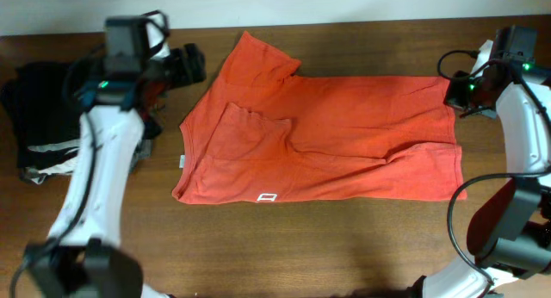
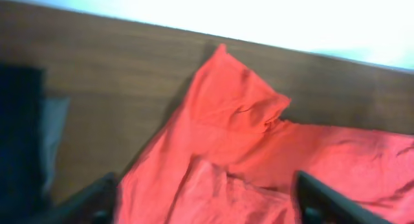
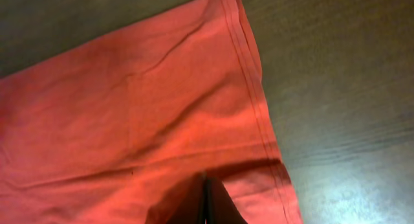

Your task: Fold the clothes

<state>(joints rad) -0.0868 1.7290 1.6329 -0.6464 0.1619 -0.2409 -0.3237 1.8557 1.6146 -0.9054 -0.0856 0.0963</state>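
Note:
The clothes (image 1: 327, 134), an orange-red T-shirt, lie across the middle of the wooden table, with a small white logo (image 1: 268, 196) near the front edge. One sleeve points to the far side (image 2: 239, 114). My left gripper (image 1: 185, 64) hovers by that sleeve at the shirt's left end. Its jaws stand open, a dark finger on either side of the fabric (image 2: 207, 208), gripping nothing. My right gripper (image 1: 455, 93) is at the far right corner. Its fingers are shut in the air above the cloth (image 3: 206, 198), just inside the stitched hem (image 3: 249, 75), and the fabric lies untouched below them.
A pile of black, grey and white folded garments (image 1: 39, 108) sits at the left end of the table, behind my left arm, and appears in the left wrist view as a dark pile (image 2: 19, 133). Bare wood (image 3: 343, 88) shows to the right of the hem and along the front.

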